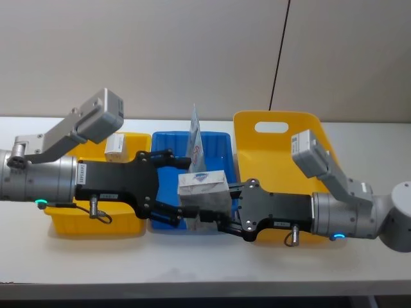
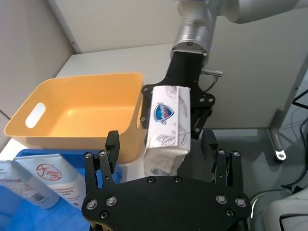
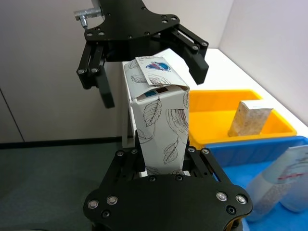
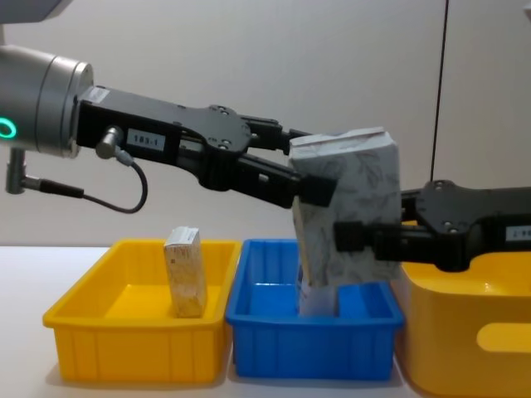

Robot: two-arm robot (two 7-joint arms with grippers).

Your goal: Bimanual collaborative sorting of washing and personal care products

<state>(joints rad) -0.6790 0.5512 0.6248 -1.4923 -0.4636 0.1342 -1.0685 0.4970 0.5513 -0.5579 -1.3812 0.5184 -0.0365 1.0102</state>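
A beige-grey leaf-patterned carton (image 1: 202,183) hangs above the blue tray (image 1: 221,144), and my right gripper (image 1: 215,215) is shut on its lower end. In the right wrist view the carton (image 3: 159,125) rises from between the right gripper's (image 3: 162,161) fingers. My left gripper (image 1: 186,191) is open, its fingers straddling the carton's upper part (image 2: 167,125) without touching it. From the chest the left gripper (image 4: 307,166) comes in from the left at the carton's (image 4: 348,207) top. A pale tube (image 1: 196,138) with red print stands in the blue tray. Another carton (image 1: 115,146) stands in the left yellow tray (image 1: 90,221).
A tall yellow basket (image 1: 276,119) with a handle slot stands right of the blue tray, under the right arm. The three containers sit side by side on the white table, with a wall close behind them.
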